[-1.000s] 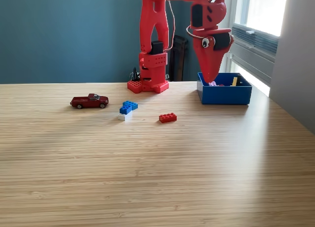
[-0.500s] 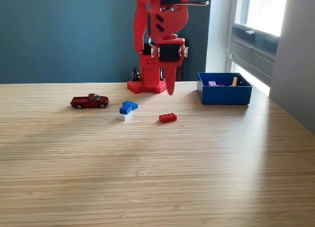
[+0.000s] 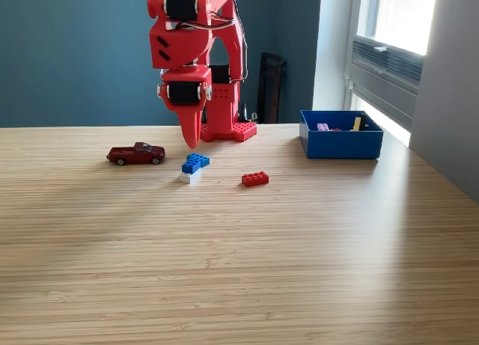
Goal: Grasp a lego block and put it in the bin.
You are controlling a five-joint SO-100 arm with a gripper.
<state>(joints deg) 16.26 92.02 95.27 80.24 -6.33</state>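
My red gripper (image 3: 191,141) hangs point-down just above and a little behind the blue lego blocks (image 3: 195,163), its fingers together and nothing held. A small white block (image 3: 185,178) lies against the front of the blue ones. A red lego block (image 3: 255,179) lies alone on the table to their right. The blue bin (image 3: 341,144) stands at the exterior view's right, far from the gripper, with small pink and yellow pieces inside it.
A dark red toy car (image 3: 135,154) is parked to the left of the blocks. The arm's red base (image 3: 224,128) stands at the back of the wooden table. A window and wall close off the right side.
The arm has swung from over the bin leftwards across the table and lowered; the gripper now hangs over the blue blocks. The blocks and car have not moved.
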